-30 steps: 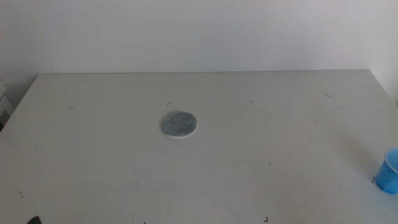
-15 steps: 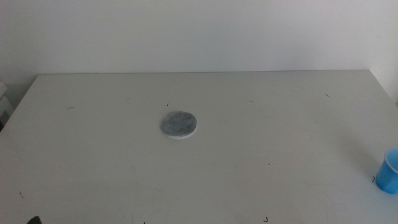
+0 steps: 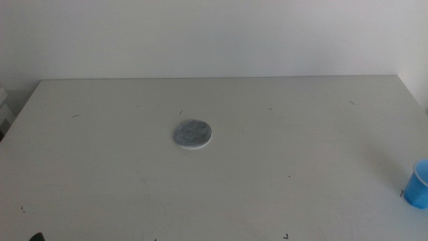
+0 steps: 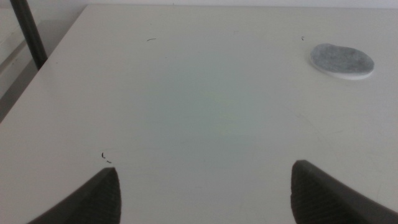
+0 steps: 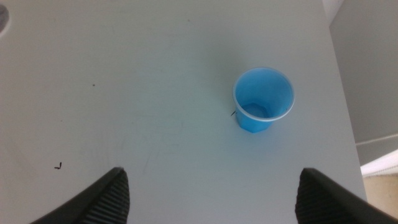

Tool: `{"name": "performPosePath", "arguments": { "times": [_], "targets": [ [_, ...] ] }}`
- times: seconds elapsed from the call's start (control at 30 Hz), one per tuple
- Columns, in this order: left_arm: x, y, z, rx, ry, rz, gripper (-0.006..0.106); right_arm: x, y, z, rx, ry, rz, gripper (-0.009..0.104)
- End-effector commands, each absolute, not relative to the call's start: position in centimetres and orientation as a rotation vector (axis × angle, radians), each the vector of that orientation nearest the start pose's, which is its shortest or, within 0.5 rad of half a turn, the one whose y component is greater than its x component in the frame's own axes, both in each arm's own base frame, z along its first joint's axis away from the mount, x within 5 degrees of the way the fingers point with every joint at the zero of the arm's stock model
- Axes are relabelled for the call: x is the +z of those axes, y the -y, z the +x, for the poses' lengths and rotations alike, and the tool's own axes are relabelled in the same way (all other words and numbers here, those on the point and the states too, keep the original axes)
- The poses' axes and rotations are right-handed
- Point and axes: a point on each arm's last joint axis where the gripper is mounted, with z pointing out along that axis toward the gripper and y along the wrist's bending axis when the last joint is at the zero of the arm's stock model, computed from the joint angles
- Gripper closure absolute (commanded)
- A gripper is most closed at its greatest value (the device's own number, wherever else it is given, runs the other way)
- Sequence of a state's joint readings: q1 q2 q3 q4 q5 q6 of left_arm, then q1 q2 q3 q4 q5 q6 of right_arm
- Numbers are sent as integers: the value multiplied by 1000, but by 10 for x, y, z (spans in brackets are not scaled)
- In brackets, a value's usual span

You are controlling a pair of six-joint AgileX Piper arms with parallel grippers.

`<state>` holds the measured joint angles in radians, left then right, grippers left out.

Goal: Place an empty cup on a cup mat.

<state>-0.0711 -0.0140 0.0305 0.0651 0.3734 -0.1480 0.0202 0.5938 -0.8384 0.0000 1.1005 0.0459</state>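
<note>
Middle view: nothing has moved vs. 1 s ago; the cup mat lies flat at frame centre on the table, the cup upright at the lower right edge, well apart. Left wrist view: left gripper spread wide over bare tabletop, mat upper right. Right wrist view: right gripper spread wide, cup right of centre, empty inside.

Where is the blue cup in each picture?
Middle view: the cup stands at the far right edge, partly cut off.
Left wrist view: not in it.
Right wrist view: right of centre, upright and empty.
Shared landmark: the cup mat, also in the left wrist view.
</note>
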Motion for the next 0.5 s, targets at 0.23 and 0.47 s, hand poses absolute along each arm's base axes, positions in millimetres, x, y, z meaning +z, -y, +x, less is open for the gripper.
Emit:
{"name": "performPosePath", "arguments": {
  "times": [0.23, 0.47],
  "targets": [
    [179, 2, 53, -102, -1787, -38, -5, 405, -1, 127, 44, -2410, 115, 26],
    [179, 2, 53, -102, -1787, -38, -5, 409, 8, 172, -12, -2546, 120, 26]
  ]
}}
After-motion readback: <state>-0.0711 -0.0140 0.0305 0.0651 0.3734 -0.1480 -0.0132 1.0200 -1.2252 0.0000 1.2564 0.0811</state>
